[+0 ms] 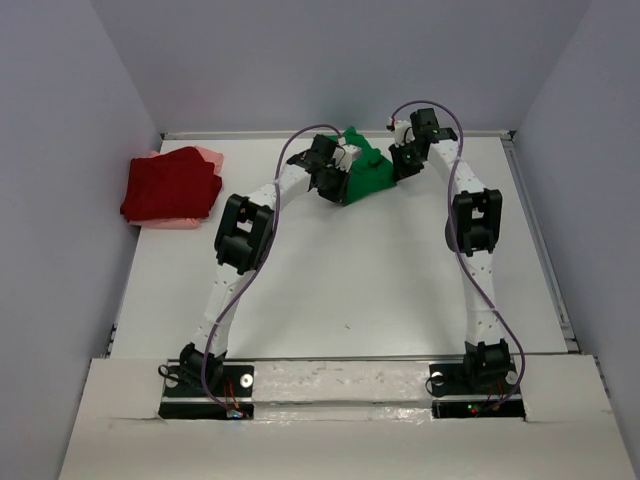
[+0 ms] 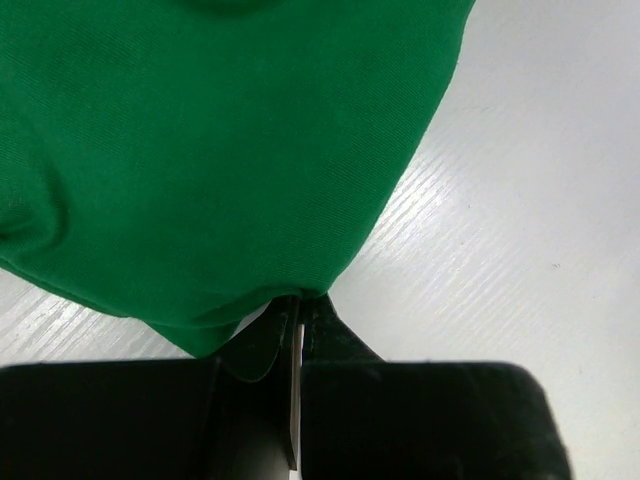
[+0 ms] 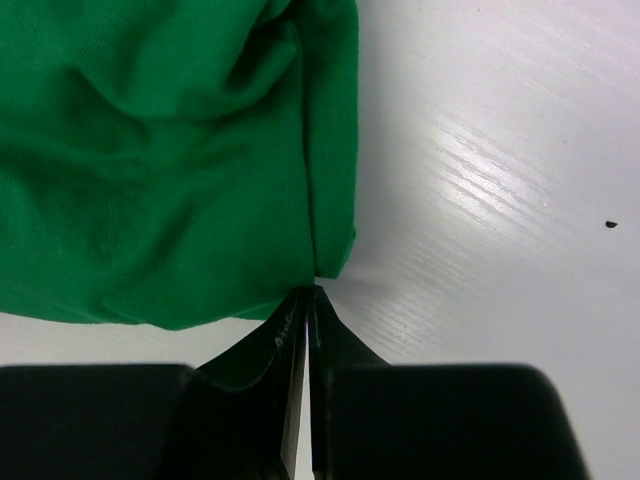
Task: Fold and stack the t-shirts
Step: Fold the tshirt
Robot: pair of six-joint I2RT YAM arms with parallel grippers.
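The bright green t-shirt lies bunched at the far middle of the white table, between my two grippers. My left gripper is at its left side. In the left wrist view the black jaws are pressed together on the lower edge of the green cloth. My right gripper is at the shirt's right side, and its jaws are shut on the bottom corner of a folded hem of the green cloth. The dark red t-shirt rests folded on the pale pink t-shirt at the far left.
Grey walls enclose the table on the left, back and right. A raised rail runs along the table's right edge. The two arm bases stand on a bar at the near edge.
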